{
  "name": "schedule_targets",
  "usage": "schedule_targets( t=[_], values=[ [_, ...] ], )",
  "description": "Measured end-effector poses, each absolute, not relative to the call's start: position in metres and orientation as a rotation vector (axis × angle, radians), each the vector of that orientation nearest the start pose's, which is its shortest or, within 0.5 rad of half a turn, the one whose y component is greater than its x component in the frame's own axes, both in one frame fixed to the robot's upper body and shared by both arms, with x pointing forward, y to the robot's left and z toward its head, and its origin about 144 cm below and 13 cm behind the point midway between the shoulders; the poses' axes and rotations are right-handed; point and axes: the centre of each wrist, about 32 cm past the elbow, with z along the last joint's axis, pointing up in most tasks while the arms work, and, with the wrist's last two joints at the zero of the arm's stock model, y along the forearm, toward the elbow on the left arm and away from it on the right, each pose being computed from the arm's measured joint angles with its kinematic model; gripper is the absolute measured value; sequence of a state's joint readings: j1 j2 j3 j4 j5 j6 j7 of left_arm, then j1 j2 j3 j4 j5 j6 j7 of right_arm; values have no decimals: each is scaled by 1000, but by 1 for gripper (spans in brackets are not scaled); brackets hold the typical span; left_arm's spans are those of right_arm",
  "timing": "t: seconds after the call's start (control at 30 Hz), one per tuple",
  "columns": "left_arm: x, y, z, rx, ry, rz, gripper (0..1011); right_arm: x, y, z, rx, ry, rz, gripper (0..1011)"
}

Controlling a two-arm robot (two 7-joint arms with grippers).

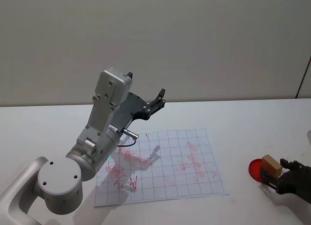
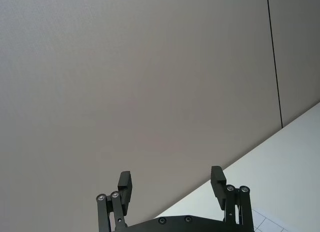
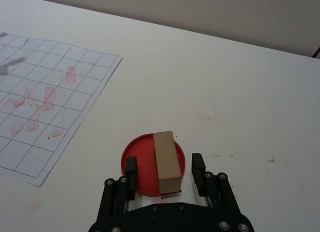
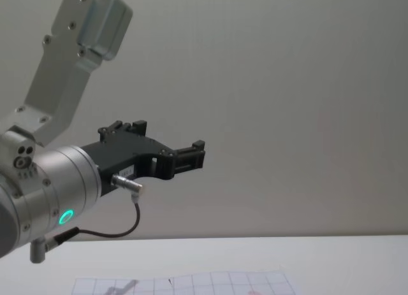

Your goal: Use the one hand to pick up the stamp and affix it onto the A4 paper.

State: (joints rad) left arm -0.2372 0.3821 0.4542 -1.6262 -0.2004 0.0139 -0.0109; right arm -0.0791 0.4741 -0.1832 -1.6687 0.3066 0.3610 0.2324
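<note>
Right gripper (image 3: 165, 168) spread, straddling stamp (image 3: 166, 159) on red ink pad (image 3: 141, 164), right of A4 paper (image 3: 50, 91). Left gripper (image 2: 170, 178) released, parked high. Watch closure: stamp roughly centred between jaws, but you risk tipping it or dragging pad.

Silver cylindrical left arm (image 4: 57, 187), raised
Its black clawed gripper (image 4: 199, 156) hangs high above the white grid-printed paper sheet (image 4: 185, 285).

Stamp (image 3: 167, 162), apparently upright, right of flat A4 paper (image 1: 165, 171)

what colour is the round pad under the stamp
Red disc, clearest in the right wrist view.
</note>
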Motion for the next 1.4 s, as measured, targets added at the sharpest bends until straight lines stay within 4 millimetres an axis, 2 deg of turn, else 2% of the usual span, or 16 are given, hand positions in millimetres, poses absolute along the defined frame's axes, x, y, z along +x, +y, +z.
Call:
schedule_targets(
  t=[0.1,0.2,0.33,0.4,0.5,0.9,1.4],
  values=[
    [492,198,1204,61,-268,1124,1001,431,-297,1147,-429,224,-1128,588],
    [492,198,1204,61,-268,1124,1001,432,-297,1147,-432,225,-1127,534],
    [492,198,1204,61,-268,1124,1001,432,-297,1147,-435,225,-1125,363],
    [492,198,1204,61,-268,1124,1001,433,-297,1146,-436,226,-1124,330],
    [492,198,1204,61,-268,1124,1001,433,-297,1146,-436,226,-1123,225],
    [492,198,1204,61,-268,1124,1001,438,-291,1151,-388,187,-1093,219],
    [492,198,1204,61,-268,1124,1001,464,-262,1170,-216,115,-937,220]
  ],
)
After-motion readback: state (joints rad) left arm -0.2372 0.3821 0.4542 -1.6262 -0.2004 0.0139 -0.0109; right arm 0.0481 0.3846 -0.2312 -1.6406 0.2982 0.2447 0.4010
